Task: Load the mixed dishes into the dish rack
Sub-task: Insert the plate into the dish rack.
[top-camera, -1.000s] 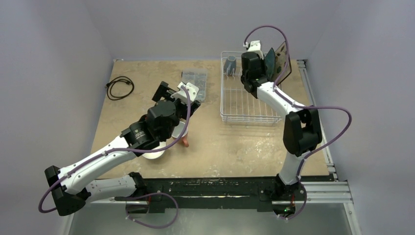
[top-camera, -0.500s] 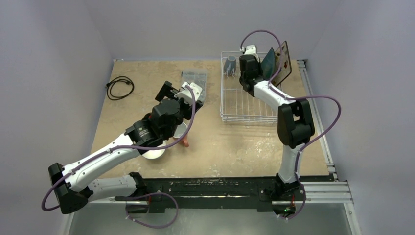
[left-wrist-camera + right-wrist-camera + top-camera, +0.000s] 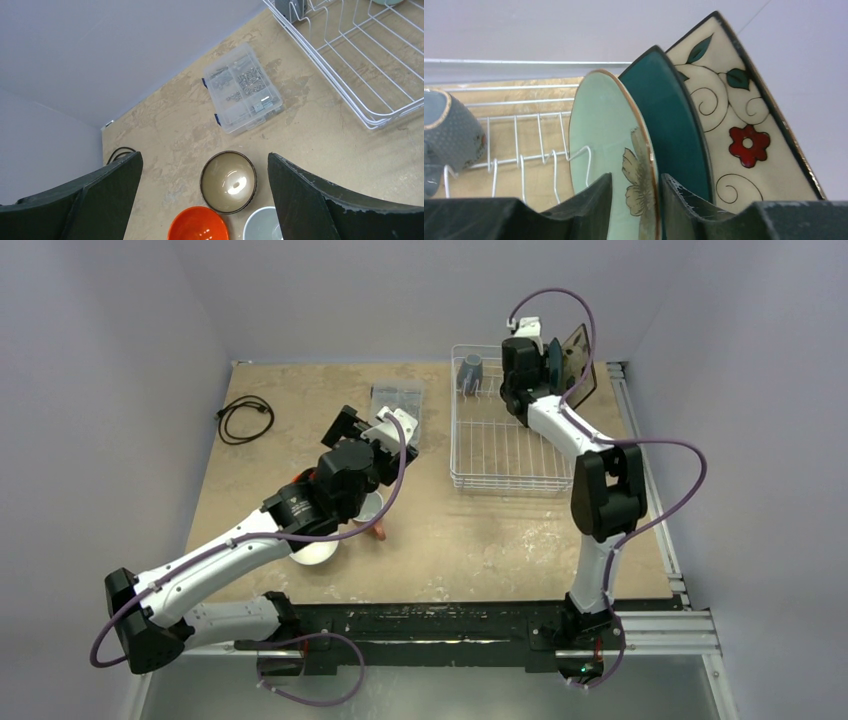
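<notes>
The right pincer (image 3: 636,176) straddles the rim of the round pale green plate (image 3: 599,130), one finger on each face. Whether it presses the plate or stands just clear cannot be told. The plate stands on edge at the far right corner of the dish rack (image 3: 500,450), next to the square dark teal plate (image 3: 674,115).

The left pincer (image 3: 204,155), spread wide and empty, hangs above the surface (image 3: 310,140). The brown bowl (image 3: 228,182) sits mouth up directly below, between its fingers, so the left arm is the nearer one. The rack lies to its right
</notes>
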{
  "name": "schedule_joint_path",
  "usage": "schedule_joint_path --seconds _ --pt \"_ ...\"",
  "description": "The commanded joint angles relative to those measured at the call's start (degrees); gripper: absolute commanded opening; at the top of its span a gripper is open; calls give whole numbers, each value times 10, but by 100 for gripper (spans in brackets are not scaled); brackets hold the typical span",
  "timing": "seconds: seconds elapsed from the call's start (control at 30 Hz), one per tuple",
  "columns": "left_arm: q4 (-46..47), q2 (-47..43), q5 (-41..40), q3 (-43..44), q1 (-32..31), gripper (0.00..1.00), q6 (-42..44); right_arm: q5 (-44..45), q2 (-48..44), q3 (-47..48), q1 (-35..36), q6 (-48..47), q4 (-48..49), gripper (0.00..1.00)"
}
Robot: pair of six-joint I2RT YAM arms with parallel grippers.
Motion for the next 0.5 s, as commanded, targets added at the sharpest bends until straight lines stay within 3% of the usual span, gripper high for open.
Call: schedule_joint_path --seconds 0.0,0.13,0.3,0.47 --pt "14 1 2 11 6 94 -6 10 -48 35 -4 22 -6 43" --pt "12 3 6 12 7 94 -9 11 -83 35 -3 36 -33 52" --pt "11 7 2 14 9 94 -7 -100 -162 6 15 127 -99 56" --pt "11 10 0 13 14 94 -7 -228 -287 -158 78 139 -46 60"
